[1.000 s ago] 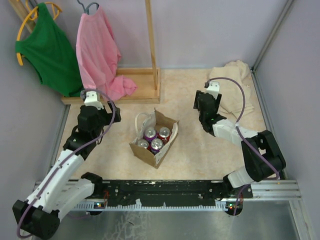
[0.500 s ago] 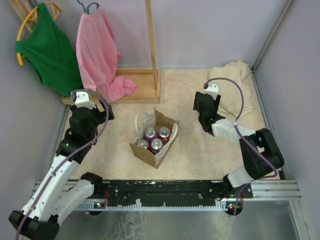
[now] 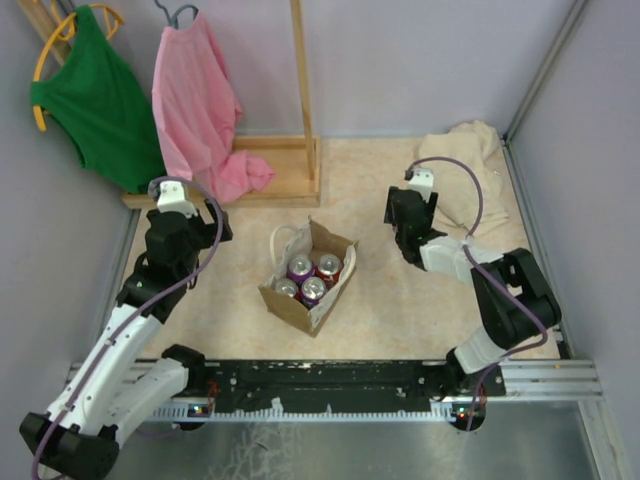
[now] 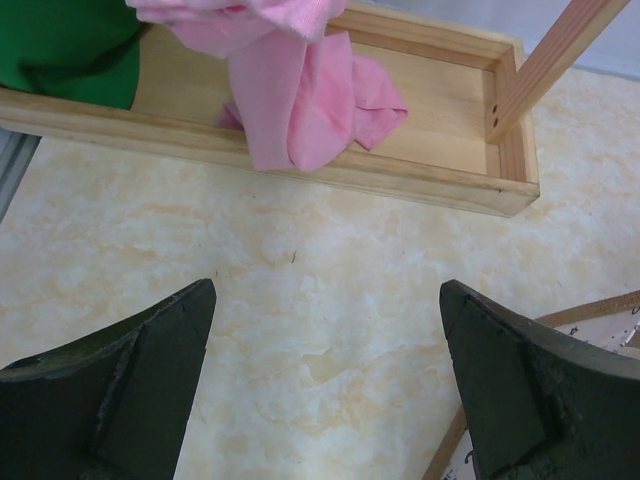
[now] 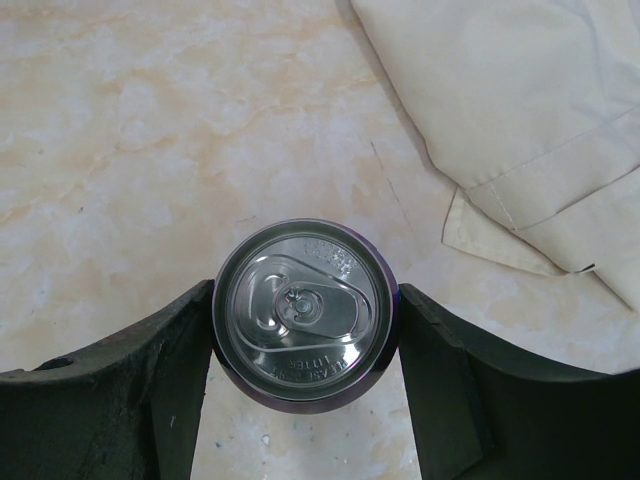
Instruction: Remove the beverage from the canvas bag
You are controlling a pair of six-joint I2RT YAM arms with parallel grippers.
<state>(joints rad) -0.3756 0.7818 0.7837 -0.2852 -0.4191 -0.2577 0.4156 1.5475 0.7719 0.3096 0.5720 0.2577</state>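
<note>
Beverage can [image 5: 303, 310] is upright, lid up, gripped by the right claw [image 5: 305, 300]; left claw [image 4: 328, 292] gapes wide.

The left arm [image 3: 120, 350] and right arm [image 3: 447, 258] share white tubular links between bulky black joint housings, a looping purple cable [image 3: 481, 212] along each, a small white block [image 3: 172, 192] at the wrist, and the left hand [image 4: 327, 330] and right hand [image 5: 305, 330] each have two matte black, wedge-shaped fingers [image 4: 120, 385] with scuffed edges.

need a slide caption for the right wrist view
Right gripper clamped on a purple can, pull-tab top facing the camera, beige cloth on the marbled tabletop beyond.
</note>
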